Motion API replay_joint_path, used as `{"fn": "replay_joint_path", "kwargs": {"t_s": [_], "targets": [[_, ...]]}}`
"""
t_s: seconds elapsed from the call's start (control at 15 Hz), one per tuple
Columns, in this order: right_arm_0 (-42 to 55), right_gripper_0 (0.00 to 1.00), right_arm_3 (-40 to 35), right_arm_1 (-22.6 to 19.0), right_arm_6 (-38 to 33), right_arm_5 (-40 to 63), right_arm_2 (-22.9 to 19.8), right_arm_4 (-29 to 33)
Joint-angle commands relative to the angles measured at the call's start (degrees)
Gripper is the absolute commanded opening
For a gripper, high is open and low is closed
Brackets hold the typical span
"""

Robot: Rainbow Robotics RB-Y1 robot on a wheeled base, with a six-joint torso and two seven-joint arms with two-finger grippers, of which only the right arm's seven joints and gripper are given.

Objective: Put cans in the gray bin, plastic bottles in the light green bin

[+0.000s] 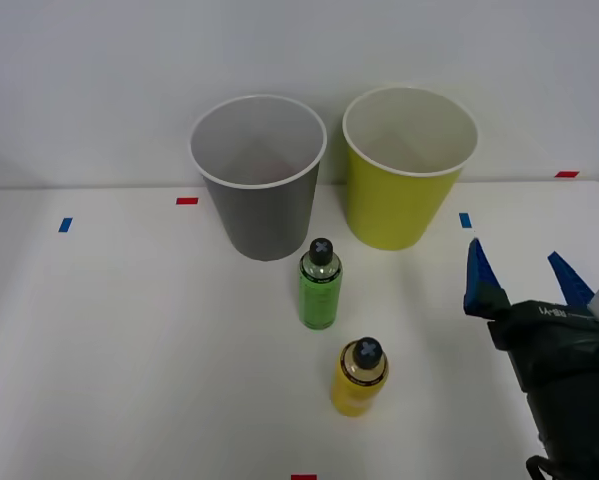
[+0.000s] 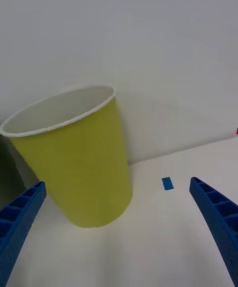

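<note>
White matte surface (image 1: pixel 129 350), plain wall behind. Right pincer (image 1: pixel 524 270) hovers at right, near side, ribbed blue fingers (image 2: pixel 218 217) spread wide, empty, pointing toward tapered light green bin (image 1: pixel 404 165). Gray bin (image 1: pixel 262 175) sits left of it. Green bottle (image 1: pixel 320 285) and stouter yellow bottle (image 1: pixel 360 377) stand upright mid-surface.

Two bins (image 1: pixel 258 175) sit side by side at upper centre; two bottles (image 1: pixel 320 285) stand below them, mid-frame.
</note>
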Motion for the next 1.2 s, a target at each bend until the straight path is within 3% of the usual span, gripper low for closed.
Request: {"fn": "replay_joint_path", "kwargs": {"t_s": [0.07, 0.2, 0.47, 0.6, 1.2], "targets": [[8.86, 1.00, 2.22, 3.75, 1.22, -7.74, 0.00, 4.79], [12.11, 1.00, 2.22, 5.15, 2.27, -10.73, 0.44, 5.76], [17.12, 1.00, 2.22, 6.82, 15.90, -14.42, 0.35, 6.82], [17.65, 1.00, 2.66, 6.91, 19.32, -14.42, -0.44, 6.20], [16.42, 1.00, 19.36, 7.26, 20.29, -35.60, -4.92, -5.23]]}}
